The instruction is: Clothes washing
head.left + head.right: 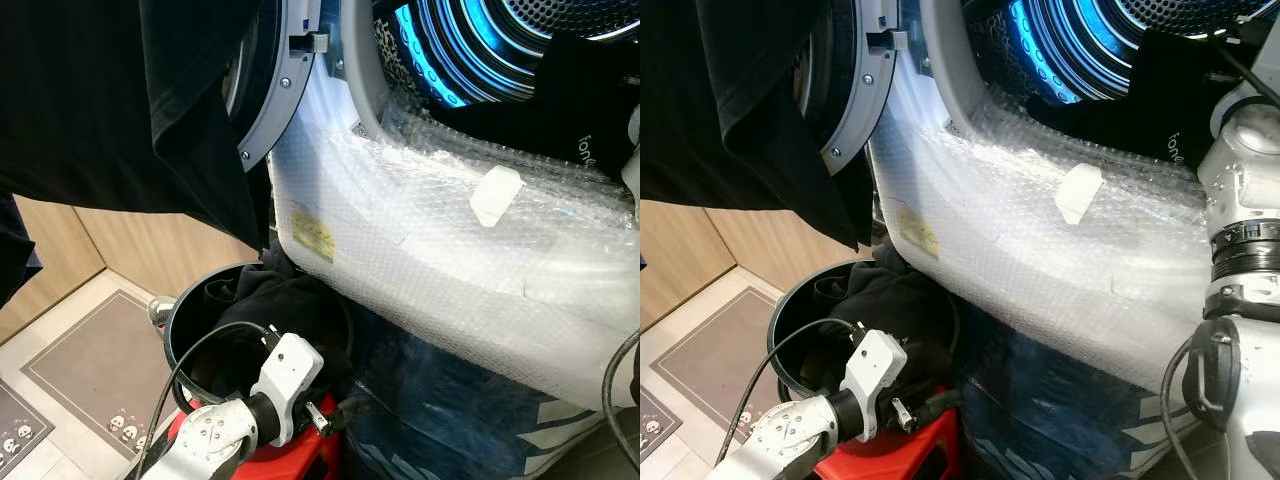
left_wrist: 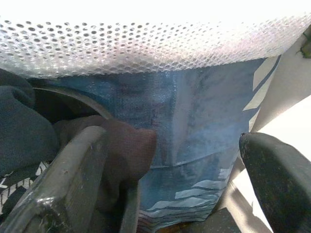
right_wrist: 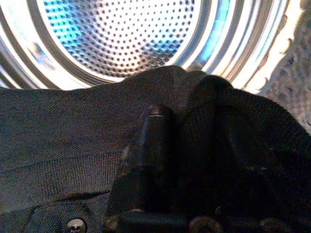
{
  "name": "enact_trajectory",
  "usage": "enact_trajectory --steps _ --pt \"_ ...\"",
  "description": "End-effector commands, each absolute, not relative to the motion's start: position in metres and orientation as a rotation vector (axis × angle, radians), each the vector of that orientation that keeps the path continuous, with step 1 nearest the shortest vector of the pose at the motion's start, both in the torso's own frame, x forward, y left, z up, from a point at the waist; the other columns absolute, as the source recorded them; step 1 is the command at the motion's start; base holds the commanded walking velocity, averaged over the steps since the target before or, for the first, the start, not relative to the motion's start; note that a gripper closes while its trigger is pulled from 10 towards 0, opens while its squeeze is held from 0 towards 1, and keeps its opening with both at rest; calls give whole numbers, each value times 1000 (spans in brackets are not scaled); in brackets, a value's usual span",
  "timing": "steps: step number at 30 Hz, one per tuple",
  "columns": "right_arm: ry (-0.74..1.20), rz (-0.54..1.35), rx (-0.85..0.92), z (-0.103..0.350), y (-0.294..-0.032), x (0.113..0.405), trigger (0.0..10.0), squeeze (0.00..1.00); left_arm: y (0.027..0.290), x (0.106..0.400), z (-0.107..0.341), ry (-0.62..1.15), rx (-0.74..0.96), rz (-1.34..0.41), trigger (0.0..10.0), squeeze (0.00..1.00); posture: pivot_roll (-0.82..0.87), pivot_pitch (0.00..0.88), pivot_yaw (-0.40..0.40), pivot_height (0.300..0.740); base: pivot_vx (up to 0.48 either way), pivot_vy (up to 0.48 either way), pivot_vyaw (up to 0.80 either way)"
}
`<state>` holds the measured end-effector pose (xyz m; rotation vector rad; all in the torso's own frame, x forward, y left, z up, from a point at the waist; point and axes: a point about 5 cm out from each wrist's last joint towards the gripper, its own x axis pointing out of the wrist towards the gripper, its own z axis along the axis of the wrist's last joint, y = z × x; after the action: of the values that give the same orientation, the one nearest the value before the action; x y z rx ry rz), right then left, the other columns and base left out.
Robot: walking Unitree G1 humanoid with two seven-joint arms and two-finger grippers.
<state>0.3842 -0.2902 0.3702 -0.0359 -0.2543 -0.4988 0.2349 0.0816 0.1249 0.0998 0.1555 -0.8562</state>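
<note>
Upper right, the right gripper (image 3: pixel 194 160) clenches a dark garment (image 3: pixel 73 145) lettered "fon"; lower left, the left gripper (image 2: pixel 170 170) gapes beside the basket (image 1: pixel 185 300).

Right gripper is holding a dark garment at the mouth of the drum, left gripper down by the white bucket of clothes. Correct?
One error: the bucket is black, not white, as the left eye view shows. The rest holds: right gripper grips the dark garment at the drum, left gripper by the bucket.
</note>
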Motion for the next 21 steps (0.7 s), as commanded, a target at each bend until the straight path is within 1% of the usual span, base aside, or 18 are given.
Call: enact_trajectory --steps 1,5,8,15,21 --pt "-256 -485 -39 374 -294 380 10000 1000 81 234 125 166 106 -862 10000 0 -17 87 -19 740 0 0 0" --pt "-218 -415 -34 368 -292 378 10000 1000 80 235 126 161 103 -867 10000 0 -22 87 -15 740 0 0 0" --pt "-190 -352 -108 370 -288 376 10000 1000 80 237 127 157 104 -870 10000 0 -29 87 -13 740 0 0 0" --pt "-181 -289 -159 376 -284 369 10000 1000 80 238 128 153 104 -870 10000 0 -33 83 -15 740 0 0 0" --pt "-194 -224 -147 380 -281 361 10000 1000 80 239 128 149 105 -865 10000 0 -30 82 -18 740 0 0 0"
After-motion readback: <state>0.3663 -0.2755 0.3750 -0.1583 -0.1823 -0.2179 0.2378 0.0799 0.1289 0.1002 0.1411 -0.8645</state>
